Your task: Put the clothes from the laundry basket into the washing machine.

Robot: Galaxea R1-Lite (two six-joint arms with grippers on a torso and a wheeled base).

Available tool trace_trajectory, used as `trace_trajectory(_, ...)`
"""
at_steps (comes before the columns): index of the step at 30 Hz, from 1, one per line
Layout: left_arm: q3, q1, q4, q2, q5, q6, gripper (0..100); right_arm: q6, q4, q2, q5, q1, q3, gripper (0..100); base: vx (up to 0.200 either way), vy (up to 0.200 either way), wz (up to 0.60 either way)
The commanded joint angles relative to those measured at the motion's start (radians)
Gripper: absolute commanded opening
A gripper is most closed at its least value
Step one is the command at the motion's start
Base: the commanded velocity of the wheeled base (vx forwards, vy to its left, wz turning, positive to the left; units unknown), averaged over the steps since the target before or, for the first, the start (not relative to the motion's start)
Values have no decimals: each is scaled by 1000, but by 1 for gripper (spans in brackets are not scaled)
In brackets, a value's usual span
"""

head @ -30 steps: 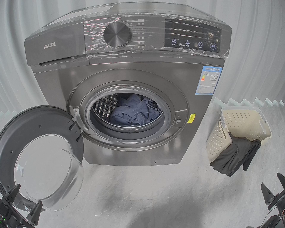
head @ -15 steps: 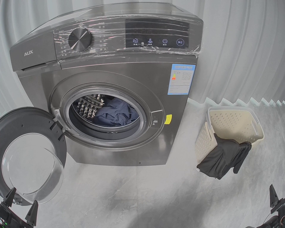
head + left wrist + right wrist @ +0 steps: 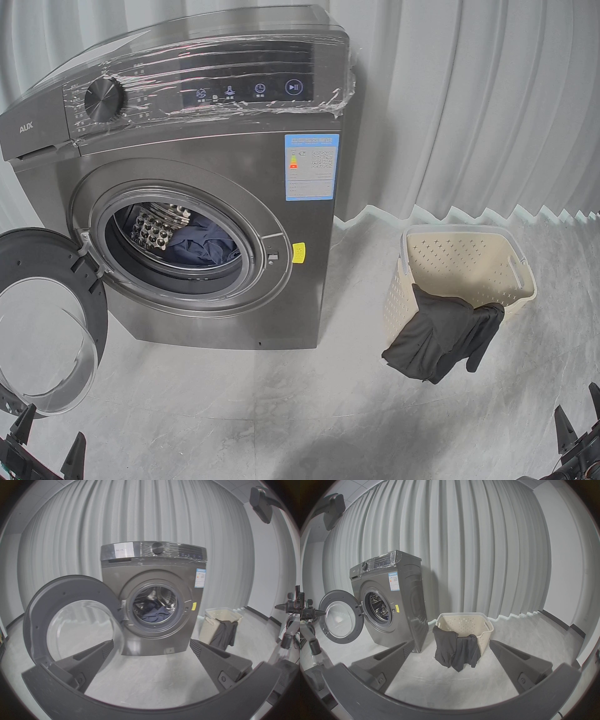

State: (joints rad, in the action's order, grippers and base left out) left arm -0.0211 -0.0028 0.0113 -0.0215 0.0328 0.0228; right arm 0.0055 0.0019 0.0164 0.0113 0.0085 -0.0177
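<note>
A grey washing machine [image 3: 187, 156] stands at the left with its round door [image 3: 44, 319] swung open. Blue clothes [image 3: 203, 245] lie inside the drum. To its right a cream laundry basket [image 3: 465, 262] sits on the floor, and a dark garment [image 3: 440, 337] hangs over its near rim. My left gripper [image 3: 47, 437] is open at the lower left, just below the door. My right gripper [image 3: 578, 412] is open at the lower right, well short of the basket. The right wrist view faces the basket [image 3: 465, 625] and the garment [image 3: 456, 650]. The left wrist view faces the drum [image 3: 154, 608].
Pleated white curtains [image 3: 475, 100] close off the back. The grey floor [image 3: 281, 400] between me, the machine and the basket is bare. The open door juts out toward my left arm.
The head view has swung to the right, so the machine and basket sit further left in it. Nothing in the scene itself has visibly moved; both grippers stay open and low.
</note>
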Motion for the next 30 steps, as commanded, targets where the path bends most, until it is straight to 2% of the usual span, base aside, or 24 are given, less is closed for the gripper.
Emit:
trace_trajectory(1, -13, 3, 18, 21, 44, -24, 100, -4, 3, -16, -1, 5, 16, 100, 0, 0, 0)
trace_trajectory(2, -13, 3, 18, 21, 44, -24, 100, -4, 3, -16, -1, 5, 16, 100, 0, 0, 0)
trace_trajectory(3, -14, 3, 16, 20, 42, -52, 100, -6, 1, -16, -1, 5, 16, 100, 0, 0, 0)
trace_trajectory(4, -14, 3, 13, 20, 41, -60, 100, -6, 1, -16, -1, 5, 16, 100, 0, 0, 0)
trace_trajectory(6, -8, 4, 9, 21, -36, -53, 100, -6, 1, -16, -1, 5, 16, 100, 0, 0, 0)
trace_trajectory(8, -11, 4, 16, 21, -65, -41, 100, -6, 1, -16, -1, 5, 16, 100, 0, -100, 0)
trace_trajectory(11, -14, 3, 19, 12, -11, -37, 100, -6, 1, -16, -1, 5, 16, 100, 0, -200, 0)
trace_trajectory(12, -8, 4, 9, 21, 3, -20, 100, -6, 1, -16, -1, 5, 16, 100, 0, -200, 0)
trace_trajectory(14, 10, 6, 1, 21, -4, 14, 100, -6, 1, -16, -1, 5, 16, 100, 0, -200, 0)
trace_trajectory(16, 18, 4, -2, 21, -8, 26, 100, -6, 1, -16, -1, 5, 16, 100, 0, -200, 0)
trace_trajectory(18, 20, 4, -2, 21, -8, 23, 100, -6, 1, -16, -1, 5, 16, 100, 0, -200, 0)
trace_trajectory(19, 20, 3, -5, 20, -10, -6, 100, -6, 1, -16, -1, 5, 16, 100, 0, -200, 0)
trace_trajectory(27, 20, 3, -4, 20, -10, -17, 100, -6, 1, -16, -1, 5, 16, 100, 0, -200, 0)
trace_trajectory(30, 20, 3, -5, 21, -10, -12, 100, -7, 6, -16, -1, 5, 16, 100, 0, -200, 0)
